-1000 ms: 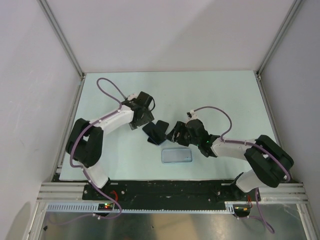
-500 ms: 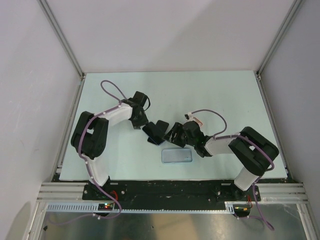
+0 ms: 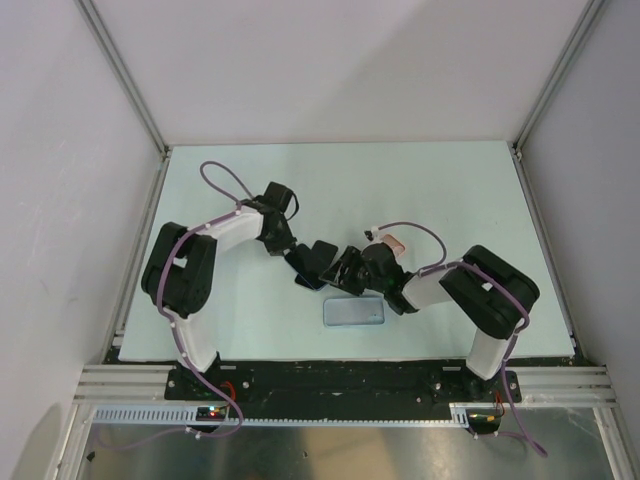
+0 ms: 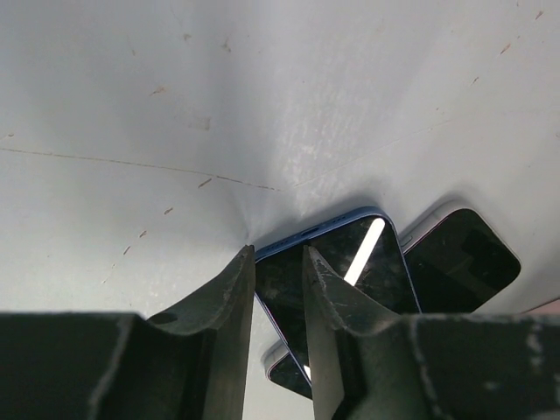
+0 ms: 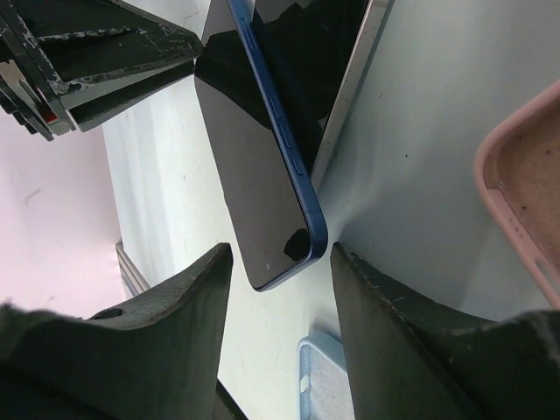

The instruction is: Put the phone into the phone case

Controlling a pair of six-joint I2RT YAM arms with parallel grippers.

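Observation:
The phone (image 4: 350, 262), with a black screen and a blue edge, lies tilted across a second, silver-edged phone (image 4: 459, 258) at mid-table (image 3: 316, 258). My left gripper (image 4: 278, 254) is shut on the phone's back left corner, its fingers only a narrow gap apart; it shows in the top view (image 3: 290, 252). My right gripper (image 5: 280, 254) is open, its fingers on either side of the phone's other end (image 5: 254, 175) without touching it. The salmon-pink phone case (image 5: 525, 192) lies open side up right of mid-table, behind the right wrist (image 3: 394, 241).
A light blue case (image 3: 354, 311) with a grey lining lies on the table just in front of the phones, below the right gripper (image 5: 328, 385). The second phone's silver edge (image 5: 350, 96) runs under the phone. Walls enclose the table.
The left gripper moved in to the phone's corner. The right arm folded inward and brought its open gripper up to the phone's other end. The blue case has not moved.

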